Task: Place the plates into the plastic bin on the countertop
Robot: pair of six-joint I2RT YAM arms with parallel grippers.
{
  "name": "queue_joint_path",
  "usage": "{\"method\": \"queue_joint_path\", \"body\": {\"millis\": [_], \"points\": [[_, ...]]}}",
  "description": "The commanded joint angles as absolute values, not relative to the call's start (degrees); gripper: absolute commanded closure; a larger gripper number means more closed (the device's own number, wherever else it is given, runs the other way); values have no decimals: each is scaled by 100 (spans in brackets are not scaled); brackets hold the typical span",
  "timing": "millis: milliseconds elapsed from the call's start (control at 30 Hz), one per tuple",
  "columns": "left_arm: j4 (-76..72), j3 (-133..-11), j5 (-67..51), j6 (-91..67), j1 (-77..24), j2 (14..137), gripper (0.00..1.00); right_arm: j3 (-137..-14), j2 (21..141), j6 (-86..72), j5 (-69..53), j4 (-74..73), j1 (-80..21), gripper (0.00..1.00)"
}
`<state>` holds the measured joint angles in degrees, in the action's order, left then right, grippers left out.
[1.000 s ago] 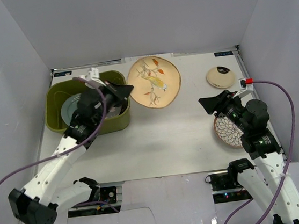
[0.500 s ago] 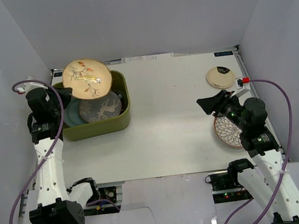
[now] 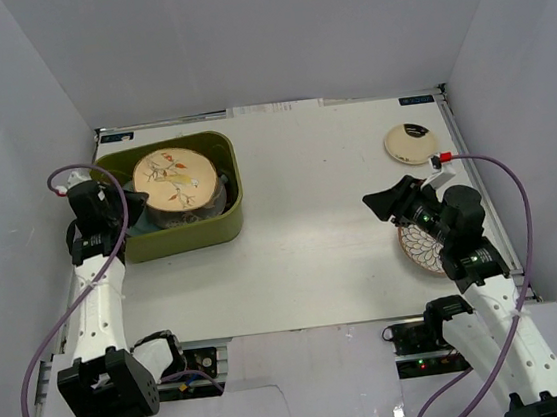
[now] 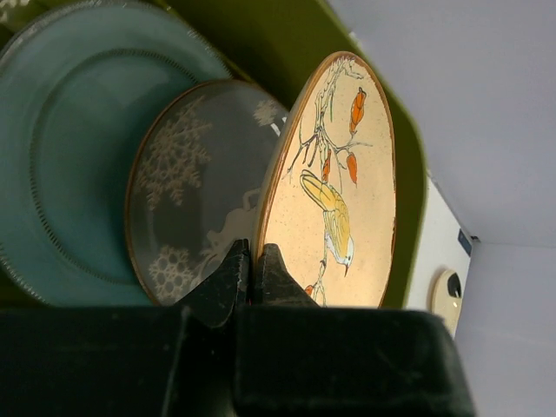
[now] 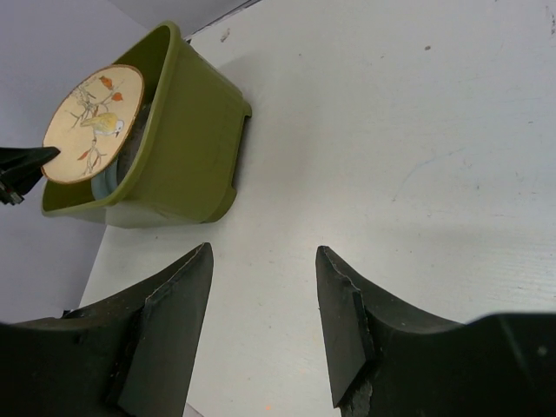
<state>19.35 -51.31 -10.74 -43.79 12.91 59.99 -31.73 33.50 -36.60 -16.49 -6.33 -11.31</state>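
Observation:
My left gripper (image 4: 252, 261) is shut on the rim of the cream leaf-and-bird plate (image 4: 330, 191). It holds that plate tilted over the olive-green plastic bin (image 3: 222, 222). Under it in the bin lie the grey deer plate (image 4: 191, 191) and a blue-grey plate (image 4: 69, 156). From above, the left gripper (image 3: 133, 199) is at the bird plate's (image 3: 176, 178) left rim. My right gripper (image 5: 265, 252) is open over bare countertop (image 3: 312, 235), with nothing between its fingers. The white petal plate (image 3: 417, 250) lies partly hidden under the right arm. A small cream plate (image 3: 411, 143) sits at the back right.
White walls close in the countertop on the left, back and right. The bin stands in the back left corner, its near wall (image 5: 187, 130) facing the right gripper. Purple cables loop off both arms.
The left gripper brought the bird plate from the table beside the bin to the bin's back-left rim, then down over the plates inside. The right arm shifted slightly left.

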Motion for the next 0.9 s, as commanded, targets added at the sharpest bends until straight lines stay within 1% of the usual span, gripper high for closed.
{"method": "queue_joint_path", "body": {"millis": [0,300,333,367,467,500,567,600,700,733,833,867], "points": [[1213,-5107,-1108,-4526,1301,5818,100,-3068,3322,-3560,-1714,-343,-1143,43],[1134,-4307,-809,-4430,1301,5748,100,-2971,3393,-3560,-1591,-360,-1151,43],[1151,-4272,-791,-4377,1301,5757,98,-2971,3393,-3560,-1556,-369,-1151,43],[1177,-4237,-756,-4360,1301,5757,88,-2979,3401,-3560,-1538,-378,-1151,43],[1195,-4131,-703,-4263,1301,5704,74,-2971,3419,-3560,-1424,-404,-1151,43],[1204,-4105,-642,-4237,1301,5643,63,-2971,3428,-3568,-1398,-404,-1151,43],[1230,-4078,-598,-4140,1301,5564,52,-2962,3480,-3577,-1362,-396,-1151,43],[1239,-4078,-572,-4114,1301,5529,43,-2962,3498,-3577,-1345,-387,-1151,43],[1318,-4139,-493,-3991,1301,5362,27,-2988,3551,-3577,-1284,-378,-1160,42],[1344,-4201,-475,-3964,1301,5274,16,-2997,3559,-3577,-1257,-378,-1151,42],[1450,-4420,-527,-3867,1292,5064,2,-3041,3621,-3568,-1143,-404,-1151,42],[1476,-4499,-553,-3841,1301,5010,2,-3067,3647,-3560,-1099,-413,-1151,42]]}}
